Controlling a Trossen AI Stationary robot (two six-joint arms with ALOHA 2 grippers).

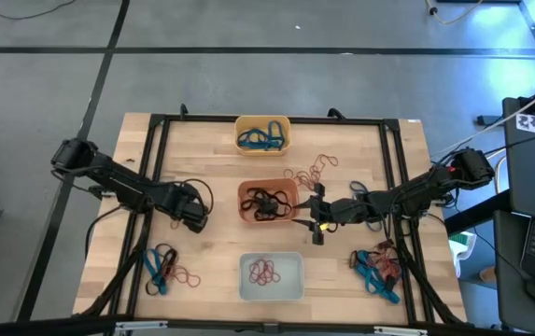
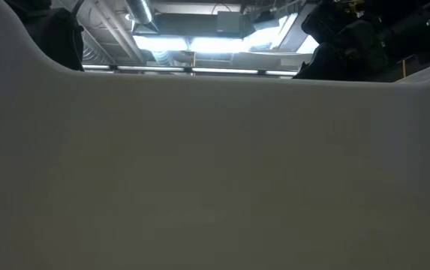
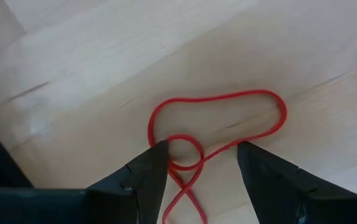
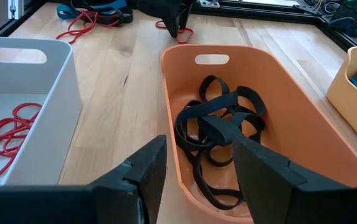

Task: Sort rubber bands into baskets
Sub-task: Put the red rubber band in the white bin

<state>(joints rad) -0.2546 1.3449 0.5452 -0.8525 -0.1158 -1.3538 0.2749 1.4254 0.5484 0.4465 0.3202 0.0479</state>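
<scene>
Sorting in progress: left end effector over a red band, right end effector at the red-orange basket.

Left end effector (image 3: 198, 155) spread, fingertips straddling a twisted red rubber band (image 3: 218, 127) lying flat on the table (image 3: 103, 68); likely a pick, next lower and close on the crossing. Right end effector (image 4: 194, 165) spread and empty just beside the red-orange basket (image 4: 328, 168) holding black bands (image 4: 218, 134). Red bands (image 4: 7, 134) lie in the whitish basket (image 4: 66, 93), blue ones (image 1: 260, 137) in the yellow basket (image 1: 262, 119); loose piles remain.
</scene>
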